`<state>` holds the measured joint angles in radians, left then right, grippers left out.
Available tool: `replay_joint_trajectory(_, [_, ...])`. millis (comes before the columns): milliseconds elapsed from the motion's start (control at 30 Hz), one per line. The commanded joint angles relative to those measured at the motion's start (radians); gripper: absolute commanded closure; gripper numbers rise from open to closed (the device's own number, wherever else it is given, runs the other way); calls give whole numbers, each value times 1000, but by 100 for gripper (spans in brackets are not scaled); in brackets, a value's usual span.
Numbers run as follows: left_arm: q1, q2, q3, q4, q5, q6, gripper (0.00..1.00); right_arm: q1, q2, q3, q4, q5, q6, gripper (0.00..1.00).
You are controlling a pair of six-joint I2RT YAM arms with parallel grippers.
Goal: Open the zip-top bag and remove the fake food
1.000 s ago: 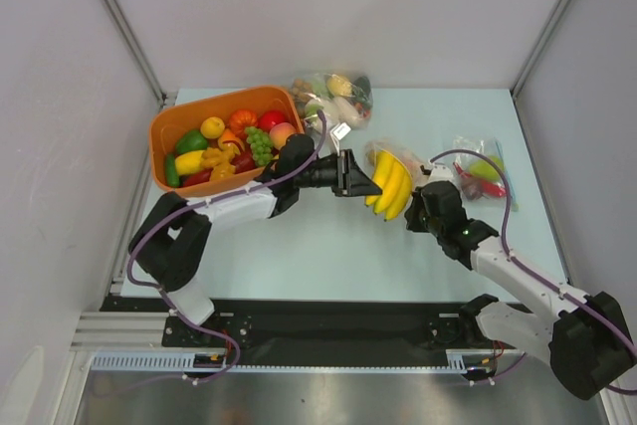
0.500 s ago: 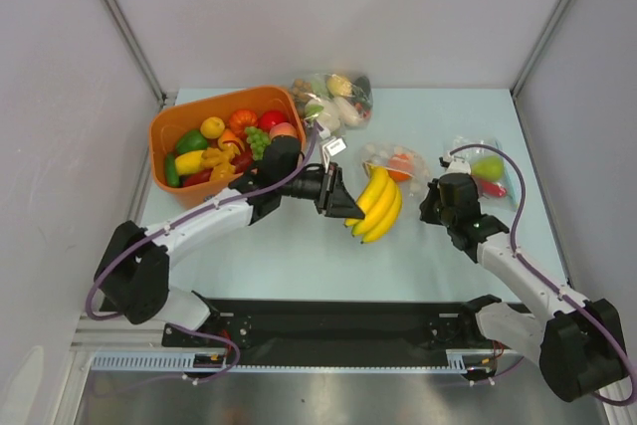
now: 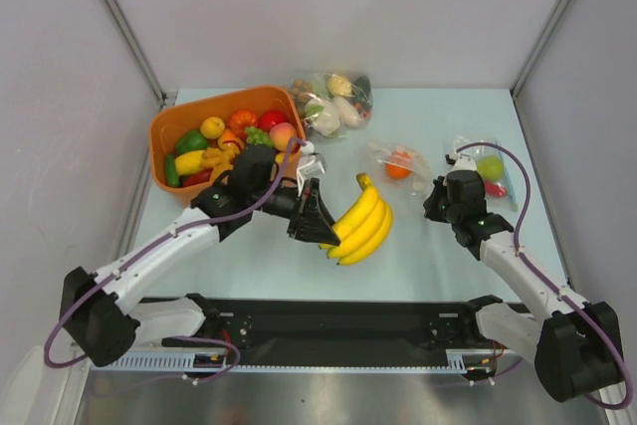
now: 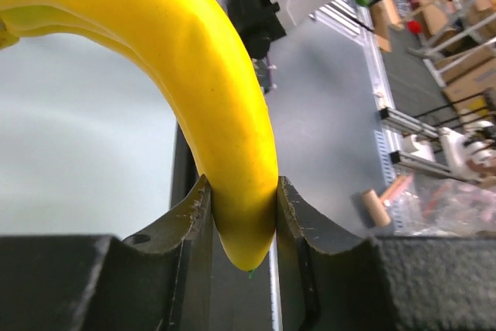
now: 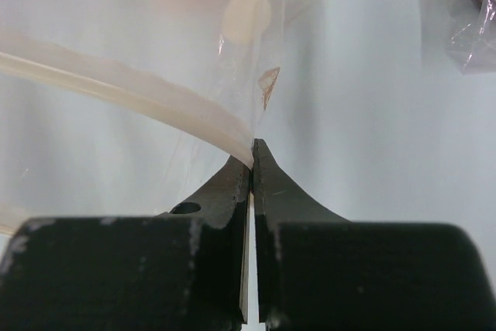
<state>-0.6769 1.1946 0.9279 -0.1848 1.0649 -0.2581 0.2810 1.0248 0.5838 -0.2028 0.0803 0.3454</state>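
- Orange basket (image 3: 159, 130), far left: heaped with toy fruit and vegetables. The left arm crosses its near right corner and hides that part of the rim.
- Left gripper (image 3: 317, 228), centre-left: both fingers (image 4: 191, 211) clamped on the lower tip of the bananas (image 3: 360, 226). The bunch hangs out to the right, and appears clear of the table (image 3: 299, 266).
- Wrist view shows one banana (image 4: 186, 67) and part of a second behind it. The rest of the bunch is cut off at the frame.
- Zip-top bag (image 3: 396, 161), right of centre: one edge held up off the table by the right gripper, with an orange piece (image 3: 398, 168) inside. A pale printed dot shows on the film.
- Right gripper (image 3: 436, 208): closed flat on the bag's near corner at the zip strip (image 5: 116, 87), no gap between the tips (image 5: 251, 162).
- Step, as I judge it: removal under way. One item is out, one left inside.
- Next move calls for setting the bananas down, probably in the basket. The right gripper should pin the bag for another reach.
- Hard to tell: whether the bag mouth gapes, and which way it faces.
- Second bag (image 3: 333, 99) at the back and third bag (image 3: 486, 168) at far right: contents are more toy fruit and vegetables.
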Motion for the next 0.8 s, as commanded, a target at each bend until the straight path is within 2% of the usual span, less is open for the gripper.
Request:
replay_joint_trajectory(0, [34,-47,98,-154,-90,175,100,-9,-5,33,19,-17,-13,100])
replay_joint_trajectory(100, [126,-87,82,-107,-97,119,100,-12,-8,34,14,-19,-17,100])
replay_joint_trajectory(133, [184,-107,48,-16,-103,85,100,-14,-11,33,13,-20,-19,100])
replay_joint_trajectory(233, [290,-164,20,114,-138,-21,100,-23,-12,31,8,-25,-23,100])
replay_joint_trajectory(300, [332,-168,31,122,-184,-46,100,-32,-11,28,13,-30,-22,100])
replay_joint_trajectory(367, [381,-147,87,43,-316,-33,100,-34,-8,28,16,-40,-22,100])
replay_joint_trajectory(533, [490,-96,231,-198,-535,52,100,-40,-12,31,13,-50,-26,100])
replay_joint_trajectory(567, [500,-86,251,-241,-618,97,100,-42,-18,27,13,-51,-26,100])
replay_joint_trajectory(633, [551,-76,278,-321,-674,126,100,-45,-22,24,11,-57,-28,100])
replay_joint_trajectory(767, [663,-82,247,-340,-734,175,100,-52,-29,21,11,-70,-25,100])
